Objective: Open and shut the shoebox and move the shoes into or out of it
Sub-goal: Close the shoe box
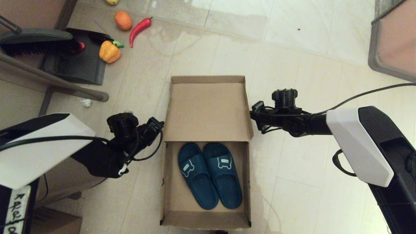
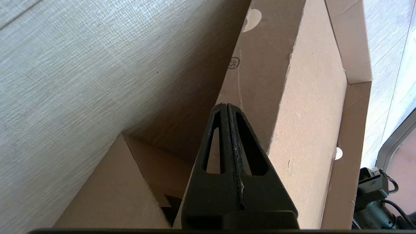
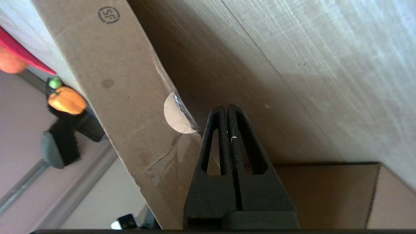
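While the shoes (image 1: 210, 175) lie inside the shoebox (image 1: 208, 110), its raised lid is flanked by the left gripper (image 1: 159, 125) and right gripper (image 1: 253, 115), both pressed closed and empty, seemingly to steady it.

shoebox (image 1: 208, 152) top open, lid (image 1: 208, 110) raised behind

Matt cardboard shoebox (image 1: 208, 107), rubbery shoes (image 1: 209, 174), glossy tiled floor (image 1: 292, 58)
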Motion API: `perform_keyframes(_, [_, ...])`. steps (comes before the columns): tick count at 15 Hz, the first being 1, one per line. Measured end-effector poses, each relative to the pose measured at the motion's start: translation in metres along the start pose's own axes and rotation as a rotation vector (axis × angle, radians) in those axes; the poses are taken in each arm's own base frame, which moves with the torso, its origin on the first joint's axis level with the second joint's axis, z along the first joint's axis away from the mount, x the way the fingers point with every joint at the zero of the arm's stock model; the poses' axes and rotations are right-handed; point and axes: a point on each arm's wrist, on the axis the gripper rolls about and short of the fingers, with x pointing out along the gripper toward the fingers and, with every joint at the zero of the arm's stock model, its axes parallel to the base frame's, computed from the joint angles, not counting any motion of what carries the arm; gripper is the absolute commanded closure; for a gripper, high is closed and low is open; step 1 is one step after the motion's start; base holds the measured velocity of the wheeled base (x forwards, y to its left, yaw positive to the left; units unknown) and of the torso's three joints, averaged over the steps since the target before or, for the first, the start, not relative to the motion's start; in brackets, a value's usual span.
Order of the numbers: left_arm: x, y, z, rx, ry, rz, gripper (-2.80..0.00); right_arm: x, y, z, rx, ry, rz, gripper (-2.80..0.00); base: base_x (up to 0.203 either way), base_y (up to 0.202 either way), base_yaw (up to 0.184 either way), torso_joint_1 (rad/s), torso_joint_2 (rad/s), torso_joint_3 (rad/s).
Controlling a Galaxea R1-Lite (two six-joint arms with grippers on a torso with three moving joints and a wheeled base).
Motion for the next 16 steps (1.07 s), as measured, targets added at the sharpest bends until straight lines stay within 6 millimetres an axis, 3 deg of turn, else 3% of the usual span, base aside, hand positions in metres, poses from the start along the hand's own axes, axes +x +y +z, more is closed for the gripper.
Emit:
perform_keyframes(7, [-0.001, -0.004, 0.001, 0.001, -0.001, -0.010, 0.00, -0.008, 0.019, 0.002, 0.230, 0.059, 0.079, 0.00, 0.000, 0.000, 0.000, 0.000, 0.00, 0.000])
perform_keyframes(16, [-0.004, -0.031, 0.014, 0.005, -0.014, -0.058, 0.00, -0.031, 0.041, 0.022, 0.313, 0.250, 0.173, 0.00, 0.000, 0.000, 0.000, 0.000, 0.00, 0.000])
